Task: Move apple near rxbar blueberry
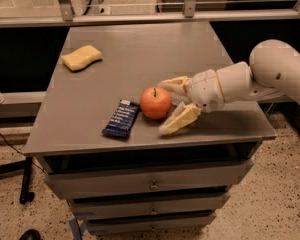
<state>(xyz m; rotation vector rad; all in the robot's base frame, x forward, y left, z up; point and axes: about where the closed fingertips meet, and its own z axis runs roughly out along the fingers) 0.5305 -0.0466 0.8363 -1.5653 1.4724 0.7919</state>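
Red-orange round apple (155,103) sits on the grey counter (140,54), just beside the flat dark-blue rxbar blueberry wrapper (121,118); the cream two-finger tool (166,107) gapes open against the apple's other side.

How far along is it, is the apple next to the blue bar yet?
Nearly done. The apple sits on the table right beside the rxbar blueberry. The pincer is open, its fingers spread on either side of the apple. What looks left: pulling the pincer away.
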